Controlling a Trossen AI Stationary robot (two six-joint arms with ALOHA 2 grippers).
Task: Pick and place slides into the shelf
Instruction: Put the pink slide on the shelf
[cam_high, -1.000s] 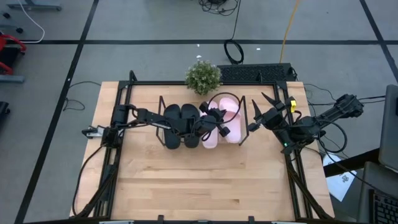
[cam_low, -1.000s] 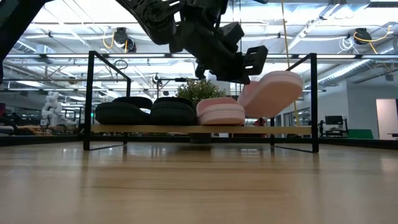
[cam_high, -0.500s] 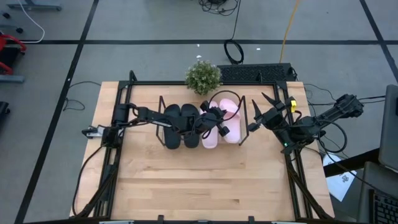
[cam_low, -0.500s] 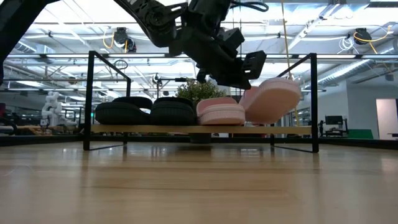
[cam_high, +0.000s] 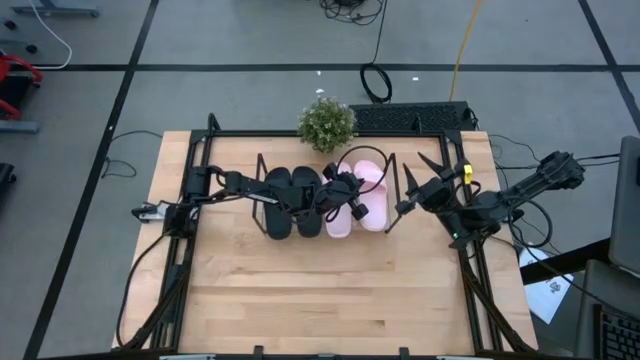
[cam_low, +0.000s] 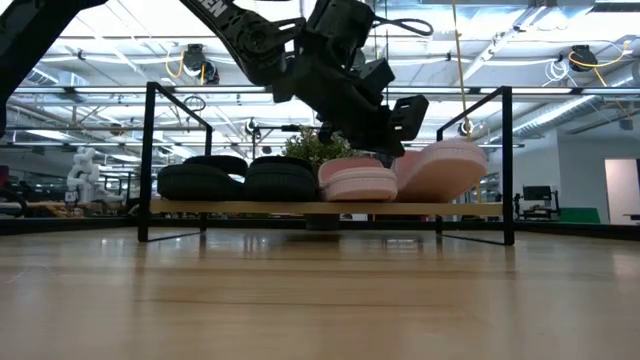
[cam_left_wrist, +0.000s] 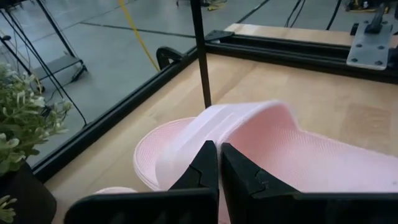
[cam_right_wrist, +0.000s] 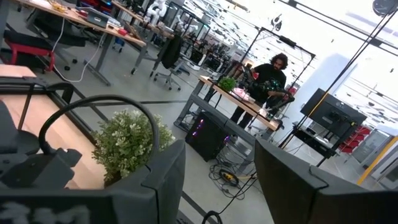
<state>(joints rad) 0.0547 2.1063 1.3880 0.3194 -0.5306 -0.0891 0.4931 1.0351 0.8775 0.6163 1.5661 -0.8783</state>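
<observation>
Two black slides (cam_high: 290, 198) and one pale pink slide (cam_low: 357, 180) lie side by side on the shelf's wooden board (cam_low: 300, 208). The second pink slide (cam_low: 440, 170) sits at the shelf's right end, its sole down on the board, nearly level. My left gripper (cam_high: 352, 195) reaches across the shelf from the left and is shut on this slide. My right gripper (cam_high: 412, 183) hovers open just right of the shelf, touching nothing. My left gripper pinches the second pink slide's wide strap (cam_left_wrist: 249, 124) at its edge between the two fingers (cam_left_wrist: 205, 168). It comes slanting down from the table's left side. The slide lies on the shelf board at the right end, almost flat.
A small potted plant (cam_high: 326, 122) stands just beyond the shelf's far side. A black frame (cam_high: 480, 270) edges the table. Bare wood lies on the near half of the table (cam_high: 320, 290). A person stands at a desk far off in the room (cam_right_wrist: 268, 78).
My left gripper has moved down, keeping hold of the pink slide. The slide, held tilted above the shelf's right end before, has come down onto the board and levelled out. My right gripper has barely moved.
</observation>
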